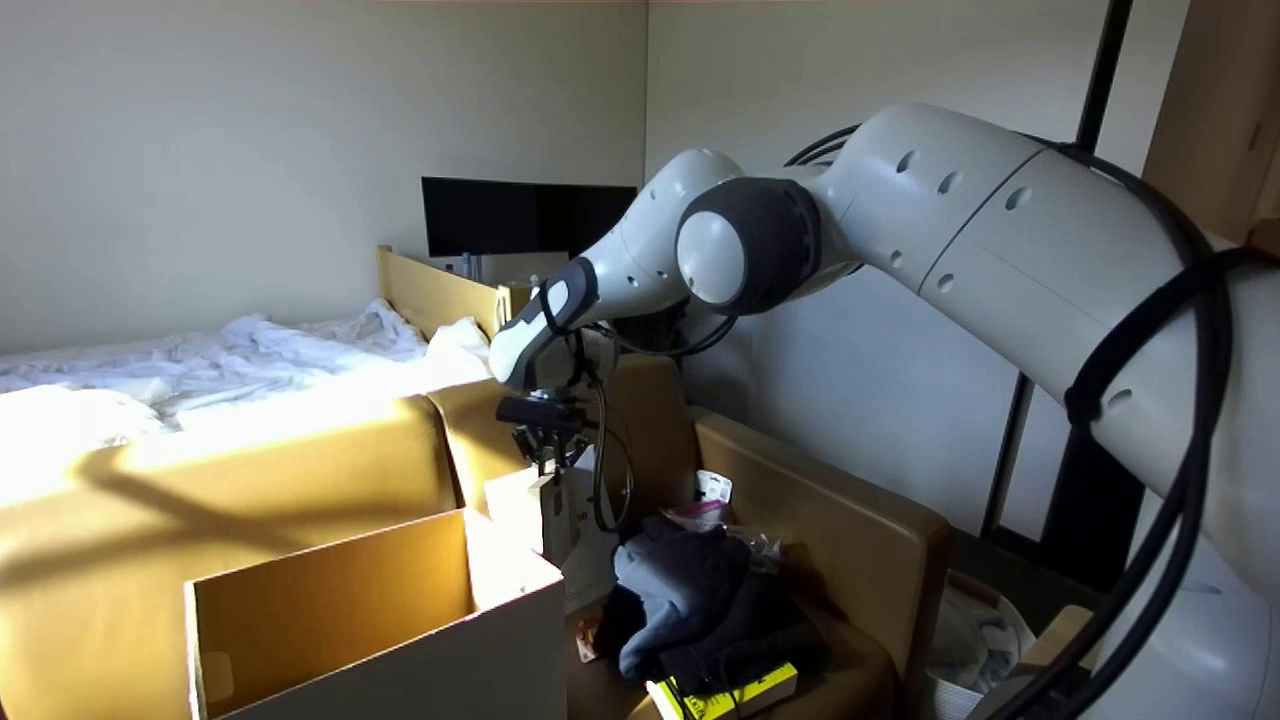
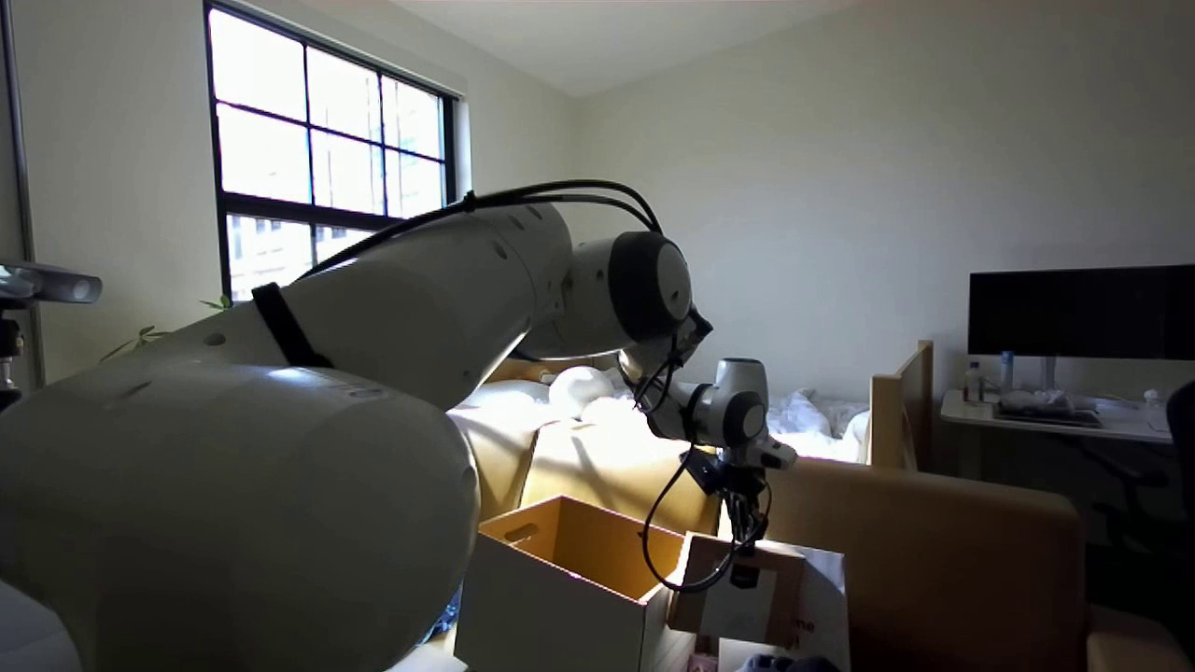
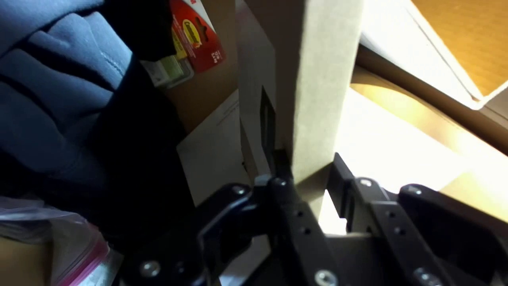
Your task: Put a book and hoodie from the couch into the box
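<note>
A tan, rectangular cardboard box (image 1: 400, 670) stands with its top open; its floor is hidden. Beside it my gripper (image 3: 308, 163) is shut on the upper part of a brown cardboard package (image 2: 747, 611) with a white panel, one finger on each side. This package hangs tilted next to the box's near corner, outside it. On the couch seat lies the crumpled hoodie (image 1: 680, 575), dark grey-blue, which also shows at the left of the wrist view. A yellow printed item (image 1: 735, 697) sticks out beneath it; I cannot tell whether this is the book.
A white carton with red print (image 2: 823, 583) stands just behind the held package. By the hoodie lie a red retail pack (image 3: 202, 39) and a clear zip bag (image 3: 81, 248). The couch backrest (image 1: 330, 465) and armrest (image 1: 830, 495) border the seat.
</note>
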### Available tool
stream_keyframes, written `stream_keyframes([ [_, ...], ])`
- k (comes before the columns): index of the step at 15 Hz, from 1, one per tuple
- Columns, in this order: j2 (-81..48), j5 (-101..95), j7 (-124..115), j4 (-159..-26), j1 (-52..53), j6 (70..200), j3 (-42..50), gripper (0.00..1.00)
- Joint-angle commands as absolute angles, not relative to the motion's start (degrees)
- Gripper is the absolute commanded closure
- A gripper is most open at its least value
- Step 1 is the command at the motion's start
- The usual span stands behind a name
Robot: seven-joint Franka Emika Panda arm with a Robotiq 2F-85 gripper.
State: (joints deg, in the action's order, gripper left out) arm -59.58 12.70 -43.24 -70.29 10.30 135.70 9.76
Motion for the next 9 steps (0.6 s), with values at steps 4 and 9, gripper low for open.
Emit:
stream_keyframes([
  [4,-42.2,10.9,-51.3,-91.7,14.3,150.7,10.6,0.93],
  [9,-30.0,3.9,-51.6,-105.7,18.7,157.6,13.3,0.93],
])
